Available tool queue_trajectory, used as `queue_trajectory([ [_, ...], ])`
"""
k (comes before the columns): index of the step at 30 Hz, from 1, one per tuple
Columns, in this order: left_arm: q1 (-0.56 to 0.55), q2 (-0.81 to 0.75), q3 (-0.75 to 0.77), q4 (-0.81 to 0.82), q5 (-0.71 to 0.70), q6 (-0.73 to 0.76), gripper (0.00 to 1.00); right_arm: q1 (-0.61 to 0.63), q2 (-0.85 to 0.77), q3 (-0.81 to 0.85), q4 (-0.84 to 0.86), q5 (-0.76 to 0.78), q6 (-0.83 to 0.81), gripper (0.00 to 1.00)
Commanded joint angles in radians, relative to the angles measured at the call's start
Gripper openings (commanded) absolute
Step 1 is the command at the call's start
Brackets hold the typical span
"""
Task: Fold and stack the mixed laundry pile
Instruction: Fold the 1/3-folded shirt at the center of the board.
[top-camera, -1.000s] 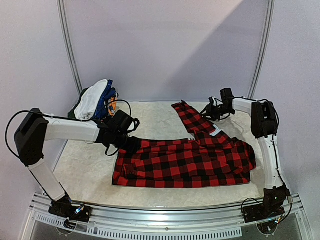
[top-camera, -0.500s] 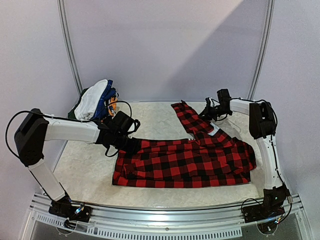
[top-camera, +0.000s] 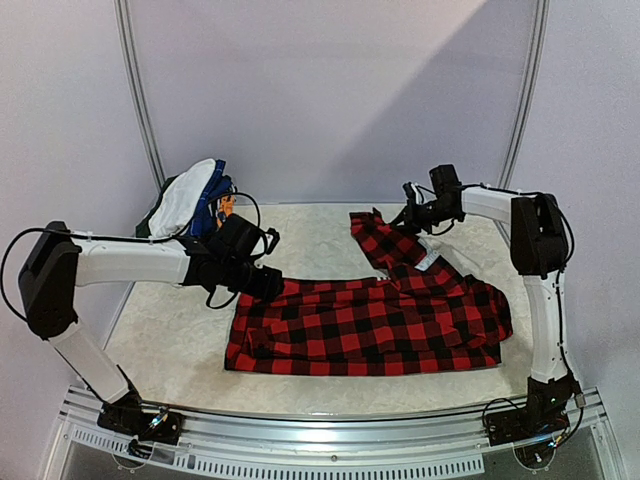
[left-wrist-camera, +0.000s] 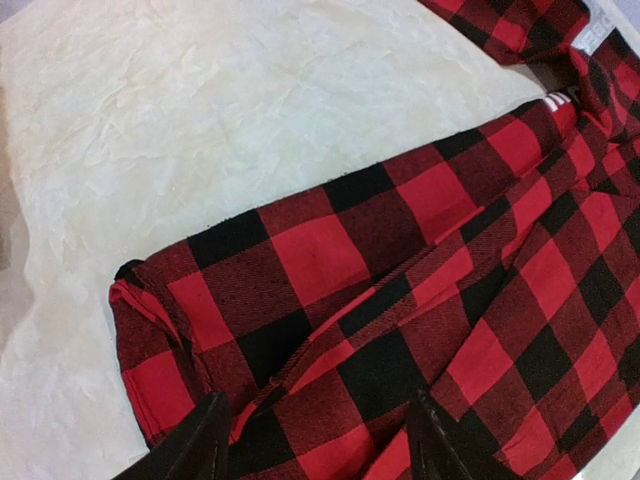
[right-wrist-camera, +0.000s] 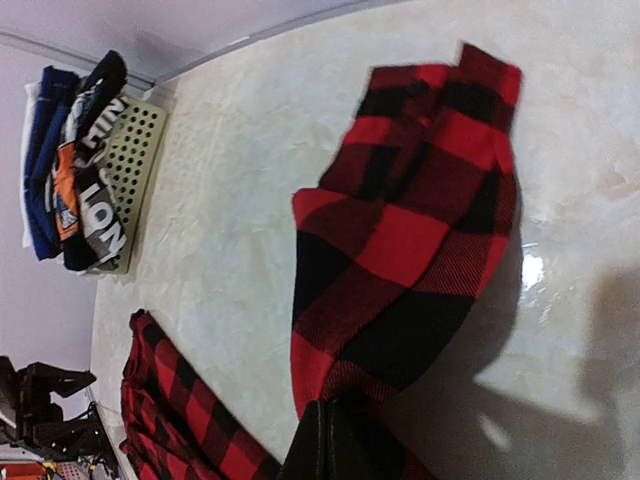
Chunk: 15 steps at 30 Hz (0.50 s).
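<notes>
The red-and-black plaid shirt (top-camera: 370, 330) lies spread across the middle of the table, with one sleeve (top-camera: 382, 238) running toward the back. My right gripper (top-camera: 412, 216) is shut on that sleeve (right-wrist-camera: 410, 250) and holds its end off the table; the fingertips (right-wrist-camera: 325, 445) pinch the cloth's near edge. My left gripper (top-camera: 264, 285) is open over the shirt's back left corner (left-wrist-camera: 200, 300). Its two dark fingers (left-wrist-camera: 200, 450) stand apart on either side of a fold of plaid. The rest of the laundry pile (top-camera: 190, 198), white and blue garments, is heaped at the back left.
A white lattice basket (right-wrist-camera: 135, 165) lies at the back left corner with folded blue, black and orange clothes (right-wrist-camera: 75, 170) against it. Pale table surface (top-camera: 170, 340) shows left of the shirt. Metal frame posts (top-camera: 140, 100) rise at the back.
My right gripper has shut on the sleeve and moved left and up with it, so the sleeve end has bunched and lifted. The left arm has shifted slightly.
</notes>
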Motion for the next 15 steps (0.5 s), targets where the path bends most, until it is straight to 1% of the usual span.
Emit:
queue_trajectory([
  [1, -0.017, -0.036, 0.014, 0.014, 0.018, -0.001, 0.61, 0.032, -0.18, -0.11, 0.033, 0.015, -0.051, 0.0],
  [10, -0.019, -0.059, 0.007, 0.022, 0.043, -0.002, 0.61, 0.118, -0.443, -0.41, 0.061, 0.054, -0.102, 0.0],
  [15, -0.021, -0.07, 0.004, 0.025, 0.056, -0.002, 0.61, 0.195, -0.628, -0.617, 0.138, 0.087, -0.078, 0.0],
])
